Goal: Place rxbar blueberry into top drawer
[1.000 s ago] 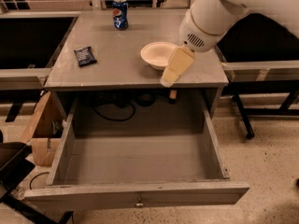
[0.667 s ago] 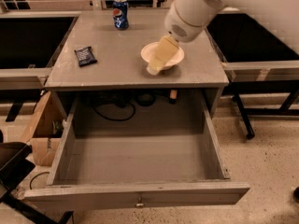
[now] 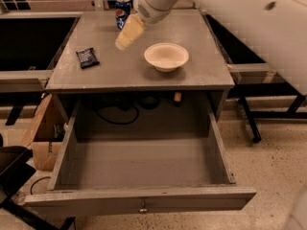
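The rxbar blueberry [image 3: 88, 57], a small dark wrapper with white lettering, lies flat near the left edge of the grey table top [image 3: 201, 75]. The top drawer [image 3: 139, 195] is pulled fully out below the table, with a small metal knob at the centre of its front panel; a black cable and small items show at its back. My gripper [image 3: 122, 40] hangs over the table's middle-left, up and to the right of the bar and left of the bowl, and holds nothing that I can see.
A white bowl [image 3: 166, 56] stands at the table's centre right. A blue Pepsi can [image 3: 123, 12] stands at the back edge. A cable lies at the back inside the drawer. A cardboard box [image 3: 41, 138] sits on the floor at left. My white arm fills the upper right.
My gripper has moved left and toward the back, from the bowl's right side across it to the bowl's left, closer to the bar. The bar, bowl, can and drawer have not moved.
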### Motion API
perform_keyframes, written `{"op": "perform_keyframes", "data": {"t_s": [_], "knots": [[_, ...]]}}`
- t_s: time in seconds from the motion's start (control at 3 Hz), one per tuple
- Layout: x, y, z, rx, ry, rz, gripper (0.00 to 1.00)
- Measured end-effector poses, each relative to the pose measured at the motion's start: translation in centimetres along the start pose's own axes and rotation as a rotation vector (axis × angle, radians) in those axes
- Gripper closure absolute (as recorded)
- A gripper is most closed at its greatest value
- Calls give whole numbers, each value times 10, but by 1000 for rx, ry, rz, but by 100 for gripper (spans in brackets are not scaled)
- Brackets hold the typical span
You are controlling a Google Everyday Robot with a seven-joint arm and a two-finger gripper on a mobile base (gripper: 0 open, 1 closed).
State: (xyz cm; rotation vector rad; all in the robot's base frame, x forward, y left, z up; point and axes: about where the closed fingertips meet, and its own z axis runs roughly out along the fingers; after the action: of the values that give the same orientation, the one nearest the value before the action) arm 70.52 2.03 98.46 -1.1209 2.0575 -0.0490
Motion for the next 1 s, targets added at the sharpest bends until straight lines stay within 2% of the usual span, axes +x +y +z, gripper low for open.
{"op": "perform_keyframes", "data": {"t_s": [0.33,1.0], "knots": [[-30,13,30,-32,-77,101,0],[-34,16,45,-34,-78,141,0]]}}
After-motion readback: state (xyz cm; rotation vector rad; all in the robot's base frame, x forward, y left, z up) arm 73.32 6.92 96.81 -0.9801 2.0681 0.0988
